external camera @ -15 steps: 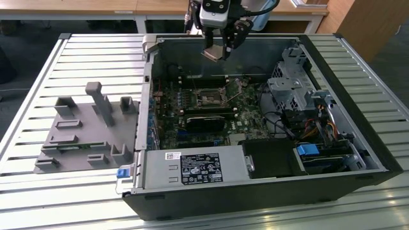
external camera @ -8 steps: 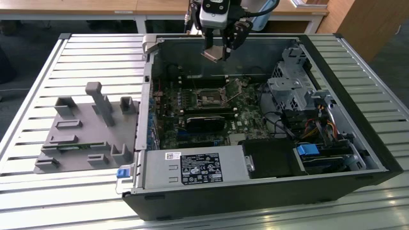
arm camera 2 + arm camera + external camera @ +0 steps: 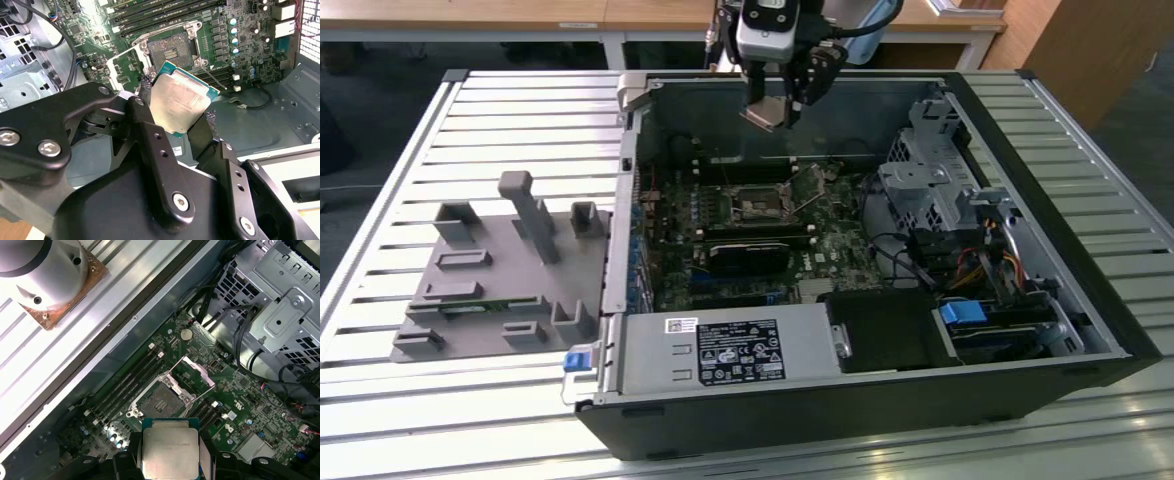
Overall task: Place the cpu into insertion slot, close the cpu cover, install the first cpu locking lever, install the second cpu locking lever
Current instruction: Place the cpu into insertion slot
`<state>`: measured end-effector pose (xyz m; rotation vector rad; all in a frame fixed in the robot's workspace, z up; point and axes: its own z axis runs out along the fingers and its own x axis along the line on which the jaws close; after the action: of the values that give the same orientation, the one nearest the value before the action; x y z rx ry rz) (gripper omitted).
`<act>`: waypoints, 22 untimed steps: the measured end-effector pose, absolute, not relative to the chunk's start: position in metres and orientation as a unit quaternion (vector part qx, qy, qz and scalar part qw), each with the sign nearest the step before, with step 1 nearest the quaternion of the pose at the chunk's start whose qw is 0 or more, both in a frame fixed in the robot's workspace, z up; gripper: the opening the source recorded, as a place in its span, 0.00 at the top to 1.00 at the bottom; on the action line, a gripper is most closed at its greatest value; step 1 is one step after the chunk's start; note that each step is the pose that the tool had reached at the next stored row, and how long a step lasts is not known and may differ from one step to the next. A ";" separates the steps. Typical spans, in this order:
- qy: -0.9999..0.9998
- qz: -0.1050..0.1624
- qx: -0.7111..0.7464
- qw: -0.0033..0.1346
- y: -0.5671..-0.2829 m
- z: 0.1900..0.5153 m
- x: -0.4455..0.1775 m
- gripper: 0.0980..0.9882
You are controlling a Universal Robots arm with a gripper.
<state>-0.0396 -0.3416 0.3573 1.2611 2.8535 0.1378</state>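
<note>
Pincer (image 3: 771,108) is clamped on the cpu (image 3: 181,102), fingers (image 3: 146,107) pinching two opposite edges, silvery face out to both wrist views. It hangs high over the open computer case (image 3: 1074,300), up by the case's twelve o'clock wall in the exterior view, well clear of the board. The chip looks tilted in that view, not level.

Past the chip, the insertion slot (image 3: 161,401) sits bare, dark centre showing, nothing seated in it. On the exterior view's clock face the slot is at about six o'clock from the pincer, well apart from it and lower down. The cpu cover (image 3: 198,371) stands swung up beside the socket, so the way in looks free.

My read: this is the carry-and-line-up part of placing the chip. Done well, it wants the chip brought level, squared to the black frame, then lowered straight, with no sliding across the contacts and no brushing that raised cover.

Further out, a black module stands beyond the slot at six o'clock. A drive cage (image 3: 927,195) sits toward four. A grey fixture (image 3: 500,270) rests on the slatted table (image 3: 400,420) around eight.
</note>
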 end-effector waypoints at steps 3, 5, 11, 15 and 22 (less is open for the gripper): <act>0.913 0.044 0.406 0.010 -0.342 0.357 -0.040 0.50; 0.911 0.044 0.411 0.010 -0.342 0.356 -0.040 0.50; 0.890 0.043 0.453 0.012 -0.342 0.354 -0.040 0.50; 0.873 0.042 0.485 0.014 -0.342 0.353 -0.040 0.50; 0.846 0.041 0.532 0.016 -0.342 0.350 -0.040 0.50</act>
<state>-0.0396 -0.3416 0.3505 1.6545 2.6288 0.1260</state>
